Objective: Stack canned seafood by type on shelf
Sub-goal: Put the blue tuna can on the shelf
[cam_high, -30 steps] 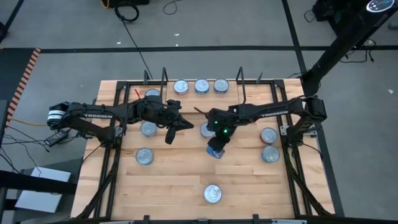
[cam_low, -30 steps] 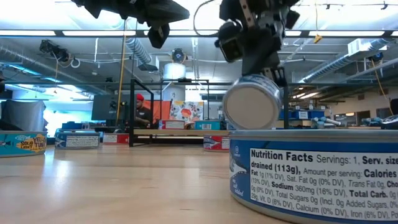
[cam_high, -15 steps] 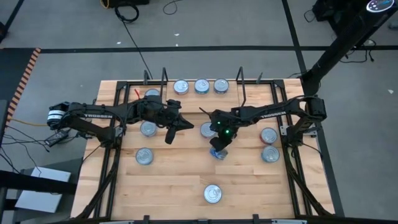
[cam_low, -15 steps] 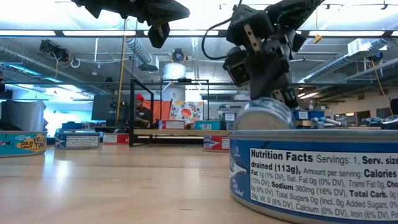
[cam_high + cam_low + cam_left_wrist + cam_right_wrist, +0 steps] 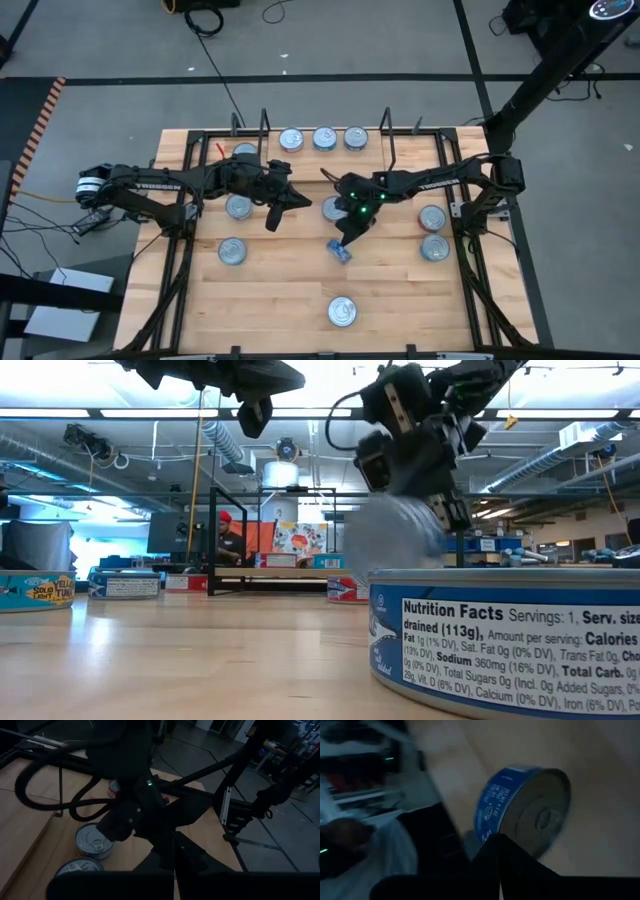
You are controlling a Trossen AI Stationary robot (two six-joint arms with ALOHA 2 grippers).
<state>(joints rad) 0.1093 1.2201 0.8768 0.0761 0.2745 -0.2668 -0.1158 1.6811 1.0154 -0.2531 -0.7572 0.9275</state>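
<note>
While motion blurs the blue tin [image 5: 341,250], both grippers' jaws are closed, the right one holding the tin by its edge.

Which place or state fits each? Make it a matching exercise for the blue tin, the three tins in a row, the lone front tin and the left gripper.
Things:
1. blue tin
2. three tins in a row
3. lone front tin
4. left gripper

Places or states:
A. lying flat, alone near the table's front edge
B. raised over the table, left of centre
C. side by side on the shelf
D. tilted, blue side showing, at the tip of the right gripper

Pairs: 1-D, 2-C, 3-A, 4-B
</note>
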